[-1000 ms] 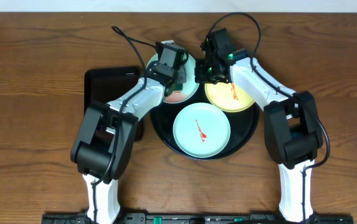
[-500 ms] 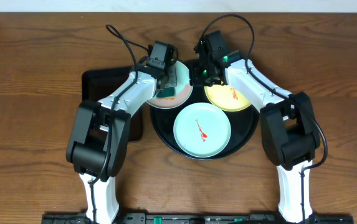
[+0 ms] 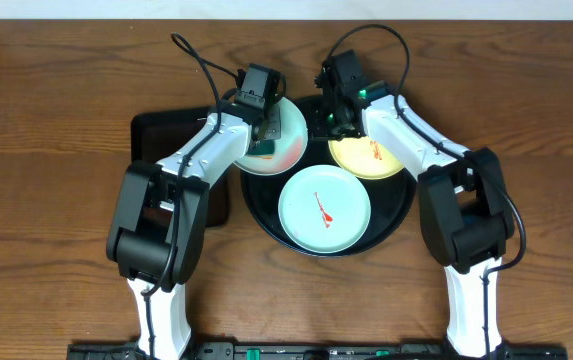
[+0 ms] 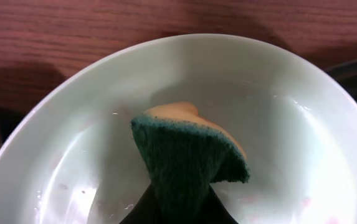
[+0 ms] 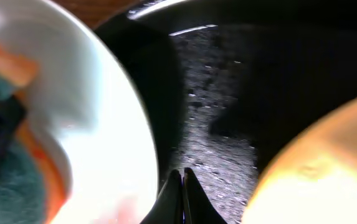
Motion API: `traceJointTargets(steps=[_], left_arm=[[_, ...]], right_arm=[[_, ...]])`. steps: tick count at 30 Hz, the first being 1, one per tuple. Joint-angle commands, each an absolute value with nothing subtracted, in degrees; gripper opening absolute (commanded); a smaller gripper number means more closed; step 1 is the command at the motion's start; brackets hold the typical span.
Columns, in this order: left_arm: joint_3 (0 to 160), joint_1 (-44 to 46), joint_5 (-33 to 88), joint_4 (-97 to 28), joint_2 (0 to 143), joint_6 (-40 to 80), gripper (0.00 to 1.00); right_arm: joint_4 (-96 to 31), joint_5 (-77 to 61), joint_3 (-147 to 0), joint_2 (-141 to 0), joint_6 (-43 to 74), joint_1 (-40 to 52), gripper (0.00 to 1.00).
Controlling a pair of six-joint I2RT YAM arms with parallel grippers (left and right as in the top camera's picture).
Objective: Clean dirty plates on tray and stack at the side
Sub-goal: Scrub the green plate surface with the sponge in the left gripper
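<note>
The round black tray point(image 3: 394, 203) holds three plates. A light blue plate point(image 3: 288, 128) lies at its back left, with a faint pink smear near its front edge. My left gripper point(image 3: 262, 138) is shut on a green and yellow sponge point(image 4: 187, 149) that presses on this plate point(image 4: 290, 124). My right gripper point(image 3: 332, 122) is shut, its tips point(image 5: 183, 179) on the bare tray floor point(image 5: 228, 137) beside that plate's rim point(image 5: 116, 137). The pale yellow plate point(image 3: 371, 157), smeared red, shows at the right of the right wrist view point(image 5: 328, 168). A second light blue plate point(image 3: 324, 210) with a red smear lies in front.
A smaller rectangular black tray point(image 3: 166, 140) lies left of the round tray, partly under my left arm. Brown wooden table top point(image 3: 56, 200) surrounds both trays. Both arms' cables loop over the back of the table.
My left gripper with the sponge has moved left and toward the front on the back-left plate. My right gripper has barely moved. The plate has shifted a little.
</note>
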State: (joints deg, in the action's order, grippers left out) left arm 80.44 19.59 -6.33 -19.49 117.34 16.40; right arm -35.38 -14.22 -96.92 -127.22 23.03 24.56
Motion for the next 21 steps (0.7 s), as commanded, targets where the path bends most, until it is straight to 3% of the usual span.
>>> traceJointTargets(steps=[1, 8, 11, 16, 21], left_arm=[[82.35, 19.31, -9.72, -19.46, 118.3, 14.15, 0.07], [82.32, 20.36, -9.5, -19.94, 118.32, 14.17, 0.07], [82.32, 21.3, -9.5, -19.94, 118.32, 14.17, 0.07], [82.3, 21.67, -9.52, -20.38, 118.32, 14.22, 0.07], [82.3, 21.67, -9.52, -20.53, 118.32, 14.22, 0.07]], right_arm=[[-36.29, -10.74, -97.84, -125.01, 23.77, 24.27, 0.01], [-35.05, -11.14, -97.84, -125.01, 23.73, 24.12, 0.01], [-33.47, -13.02, -97.84, -125.01, 23.49, 24.14, 0.17], [-30.89, -15.07, -97.82, -125.03, 22.26, 24.16, 0.24], [-29.26, -14.81, -97.82, -125.58, 21.71, 24.36, 0.24]])
